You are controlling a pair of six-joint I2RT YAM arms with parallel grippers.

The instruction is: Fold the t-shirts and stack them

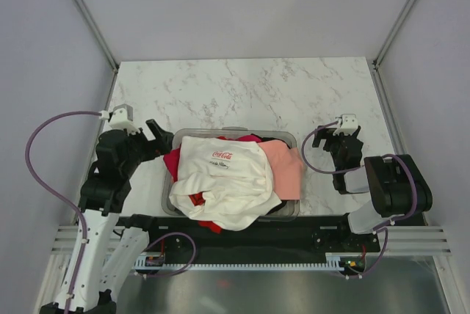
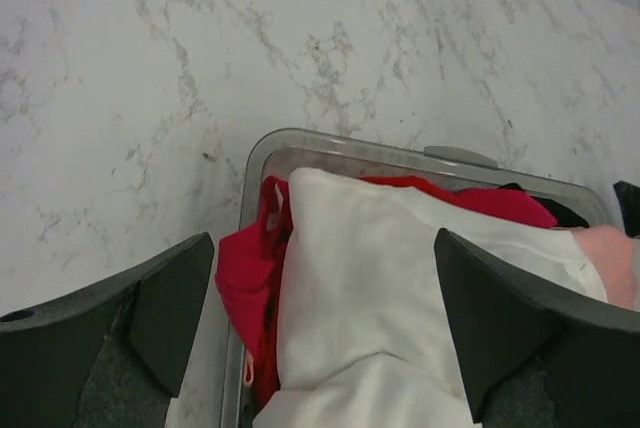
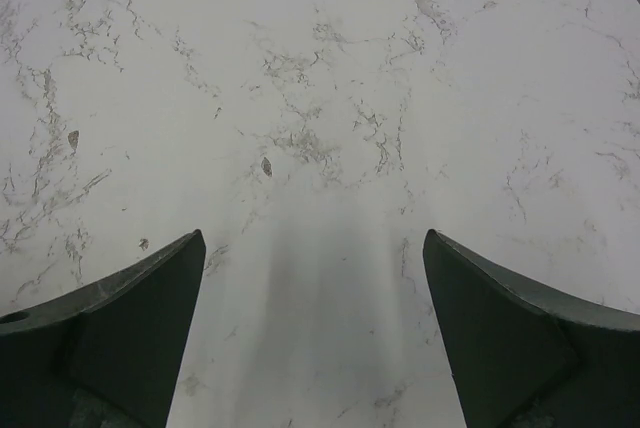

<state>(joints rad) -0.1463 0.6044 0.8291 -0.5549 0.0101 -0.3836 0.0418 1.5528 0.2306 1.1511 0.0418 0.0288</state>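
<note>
Both sides are spread wide and holding nothing. The left end effector (image 1: 156, 135) hovers just beside the left end of the clear bin (image 1: 235, 130), angled toward it. All the shirts are heaped in that bin at the near part of the marble worktop (image 1: 242, 90): red t-shirts (image 1: 172, 161) poking out on the left, the cream-white t-shirt (image 1: 224, 178) with the Coca-Cola print on top, and the salmon-pink t-shirt (image 1: 286, 167) at the right end. The right end effector (image 1: 344, 138) sits off to the right over bare worktop.
</note>
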